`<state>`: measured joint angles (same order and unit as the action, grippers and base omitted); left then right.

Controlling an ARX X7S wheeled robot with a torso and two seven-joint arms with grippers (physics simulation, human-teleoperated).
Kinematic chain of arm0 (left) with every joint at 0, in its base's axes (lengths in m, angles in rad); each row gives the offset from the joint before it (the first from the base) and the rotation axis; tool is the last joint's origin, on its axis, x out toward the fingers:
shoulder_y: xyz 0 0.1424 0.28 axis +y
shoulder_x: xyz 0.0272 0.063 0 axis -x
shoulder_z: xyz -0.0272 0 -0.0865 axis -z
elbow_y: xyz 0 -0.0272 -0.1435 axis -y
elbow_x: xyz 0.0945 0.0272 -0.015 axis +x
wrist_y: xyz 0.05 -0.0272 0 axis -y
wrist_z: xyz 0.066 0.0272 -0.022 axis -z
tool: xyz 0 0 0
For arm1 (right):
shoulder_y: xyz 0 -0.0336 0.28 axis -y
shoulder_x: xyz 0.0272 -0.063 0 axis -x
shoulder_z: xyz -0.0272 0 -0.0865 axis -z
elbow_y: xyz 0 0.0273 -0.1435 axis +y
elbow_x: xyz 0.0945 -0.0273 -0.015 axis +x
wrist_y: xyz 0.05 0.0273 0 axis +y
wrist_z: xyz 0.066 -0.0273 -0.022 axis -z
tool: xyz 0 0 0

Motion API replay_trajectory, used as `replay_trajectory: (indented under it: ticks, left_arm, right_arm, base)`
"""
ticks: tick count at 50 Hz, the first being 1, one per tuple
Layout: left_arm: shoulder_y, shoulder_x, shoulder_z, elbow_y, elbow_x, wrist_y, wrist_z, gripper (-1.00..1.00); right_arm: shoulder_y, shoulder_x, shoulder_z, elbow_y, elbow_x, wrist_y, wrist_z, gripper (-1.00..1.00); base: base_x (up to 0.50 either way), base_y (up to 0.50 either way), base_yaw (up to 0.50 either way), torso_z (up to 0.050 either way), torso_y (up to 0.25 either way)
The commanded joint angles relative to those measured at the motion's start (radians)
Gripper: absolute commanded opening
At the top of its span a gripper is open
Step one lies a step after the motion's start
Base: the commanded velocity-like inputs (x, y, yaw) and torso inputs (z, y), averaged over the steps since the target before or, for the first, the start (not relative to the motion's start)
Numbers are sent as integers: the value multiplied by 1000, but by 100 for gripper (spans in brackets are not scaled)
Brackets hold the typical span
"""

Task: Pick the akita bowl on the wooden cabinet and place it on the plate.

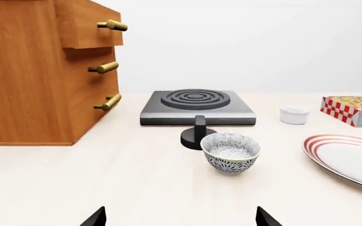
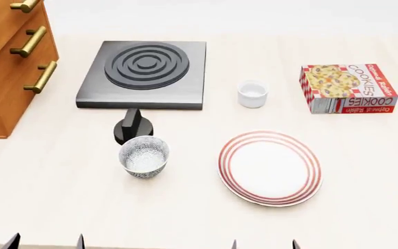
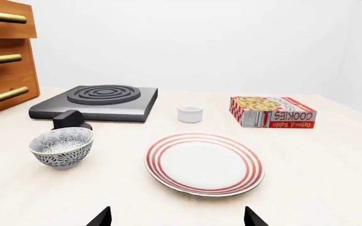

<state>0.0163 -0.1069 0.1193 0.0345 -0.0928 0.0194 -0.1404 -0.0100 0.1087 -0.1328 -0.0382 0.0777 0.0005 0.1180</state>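
Akita bowl [image 2: 144, 156] beside plate [image 2: 270, 167] — cookie box [image 2: 349, 88] perhaps cropped left-wrist.

Cabinet [image 2: 5, 67] looks like warm orange wood with visible grain, handles [image 2: 40, 78] shiny brass. Stove [image 2: 143, 72] is matt dark grey, metal-ish. Bowl [image 2: 144, 156] and plate [image 2: 270, 167] look like glossy glazed ceramic. Cookie box [image 2: 347, 88] is printed cardboard. Tabletop [image 2: 60, 197] is smooth pale wood.
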Motion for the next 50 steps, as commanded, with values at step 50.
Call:
replay_trajectory:
  ticks: [50]
  left_arm:
    - [-167,-175,-106,811,-257,-673,-225,100]
  right_arm:
    - [-126,-3,-26,-858,-130,265,37,100]
  base:
    - [0,0,0,0,0]
